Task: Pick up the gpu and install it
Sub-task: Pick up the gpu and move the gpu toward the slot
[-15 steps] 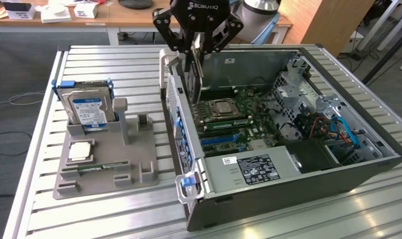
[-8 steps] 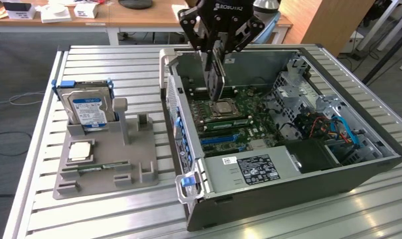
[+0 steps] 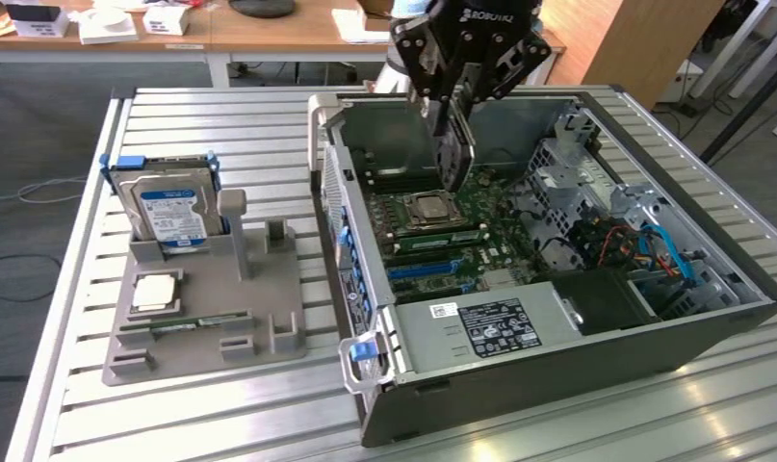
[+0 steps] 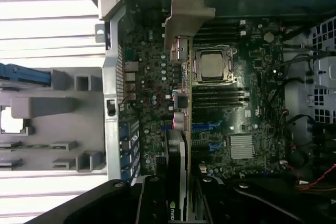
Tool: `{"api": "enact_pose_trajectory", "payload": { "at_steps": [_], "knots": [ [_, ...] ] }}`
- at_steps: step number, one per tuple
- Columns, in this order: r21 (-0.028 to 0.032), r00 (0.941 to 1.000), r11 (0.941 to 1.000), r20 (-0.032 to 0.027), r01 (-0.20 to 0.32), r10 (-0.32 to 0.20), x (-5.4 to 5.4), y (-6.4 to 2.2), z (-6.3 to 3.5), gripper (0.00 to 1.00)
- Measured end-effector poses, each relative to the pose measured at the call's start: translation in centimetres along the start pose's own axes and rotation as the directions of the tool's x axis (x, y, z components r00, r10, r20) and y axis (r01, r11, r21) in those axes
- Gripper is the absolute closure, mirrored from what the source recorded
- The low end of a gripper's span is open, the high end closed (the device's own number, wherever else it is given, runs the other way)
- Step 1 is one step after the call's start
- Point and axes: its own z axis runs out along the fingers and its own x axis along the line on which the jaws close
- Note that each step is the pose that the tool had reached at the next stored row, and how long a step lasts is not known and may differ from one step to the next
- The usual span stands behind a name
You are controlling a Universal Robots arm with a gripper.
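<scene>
1. Lab room, wooden desks (image 3: 272, 34) at the back. The work surface is a slatted metal table (image 3: 169, 423).
2. An open computer case (image 3: 594, 366) lies on its side on the table, motherboard (image 3: 491, 245) facing up. The CPU socket (image 3: 427, 209) and blue expansion slots (image 3: 427, 274) are exposed, with the power supply (image 3: 484, 327) at the near end.
3. On the exterior view's left, just beside the case, a grey parts fixture (image 3: 272, 289) holds a hard drive (image 3: 169, 207) upright, a loose processor (image 3: 154, 292) and a memory stick (image 3: 183, 325).
4. The gripper (image 3: 450, 106) hangs over the far part of the case, its jaws clamped on the gpu (image 3: 455, 154).
5. The gpu is held on edge inside the case opening, above the board near the socket. It looks clear of the board and not seated.
6. In the wrist view the gpu (image 4: 182, 77) is edge-on, bracket (image 4: 186, 14) at the far end and gripper (image 4: 181, 187) at the near end.
7. Handling, as a judgement: light, stiff and fragile.
   - Best held on the flat faces or the long edge.
   - Keep off the contact edge and the small parts.
   - The faces are likely slippery, so the card could tilt in the grip.
</scene>
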Motion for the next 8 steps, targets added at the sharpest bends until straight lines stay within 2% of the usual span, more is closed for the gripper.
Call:
{"api": "enact_pose_trajectory", "payload": {
  "at_steps": [8],
  "knots": [
    [-0.0017,1.0,1.0,-0.0002,0.0,0.0,-3.6,0.23,-0.02,0.73]
  ]
}}
